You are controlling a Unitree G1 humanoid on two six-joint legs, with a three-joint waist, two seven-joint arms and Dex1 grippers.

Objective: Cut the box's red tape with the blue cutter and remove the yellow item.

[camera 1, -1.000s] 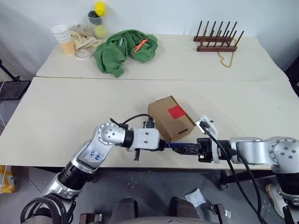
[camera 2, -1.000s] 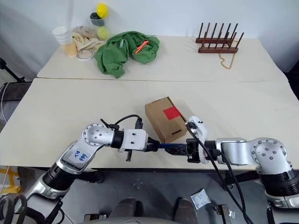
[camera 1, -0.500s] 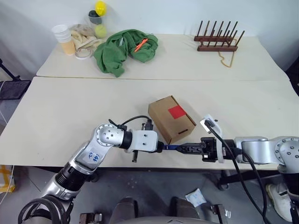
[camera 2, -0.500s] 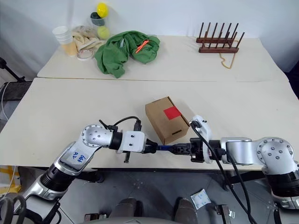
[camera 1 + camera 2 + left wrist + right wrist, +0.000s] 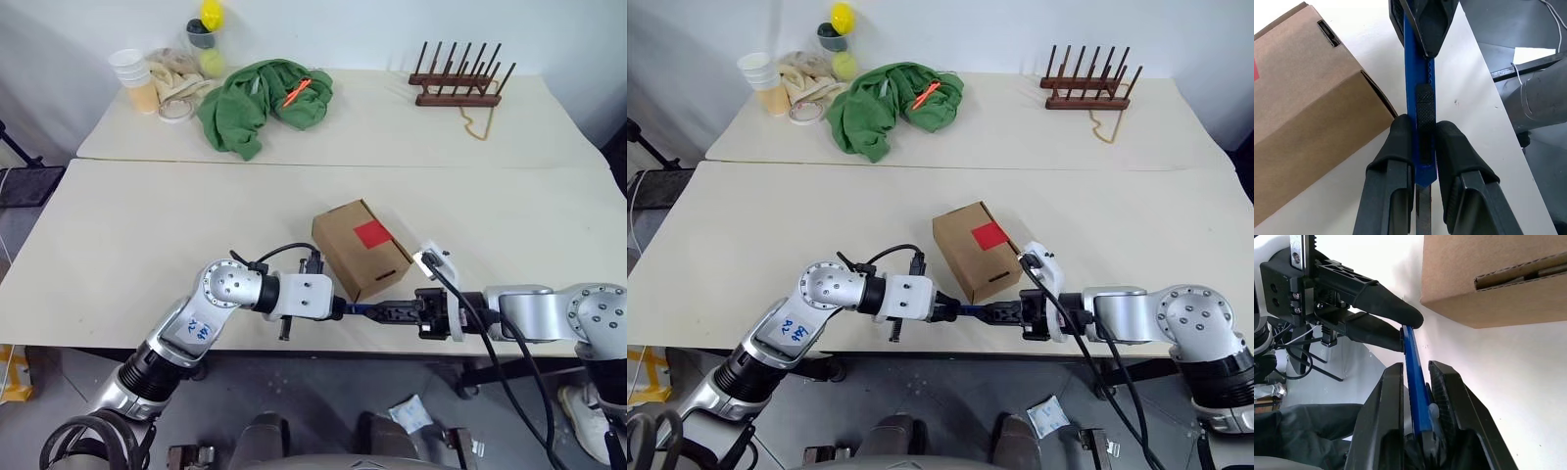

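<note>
Right now both the left gripper (image 5: pixel 1419 142) and the right gripper (image 5: pixel 1418 377) squeeze the blue cutter (image 5: pixel 377 310) at the table's (image 5: pixel 118 245) near edge beside the box (image 5: pixel 360 247), so a pull could drop it.

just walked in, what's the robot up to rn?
Both grippers are clamped on the blue cutter at the near edge of the table: the left gripper holds one end, the right gripper the other, each with its fingers shut around it. The cutter sits just in front of the box, not touching it. The red tape on the box's top looks uncut and the flap is closed, so cutting hasn't started.
</note>
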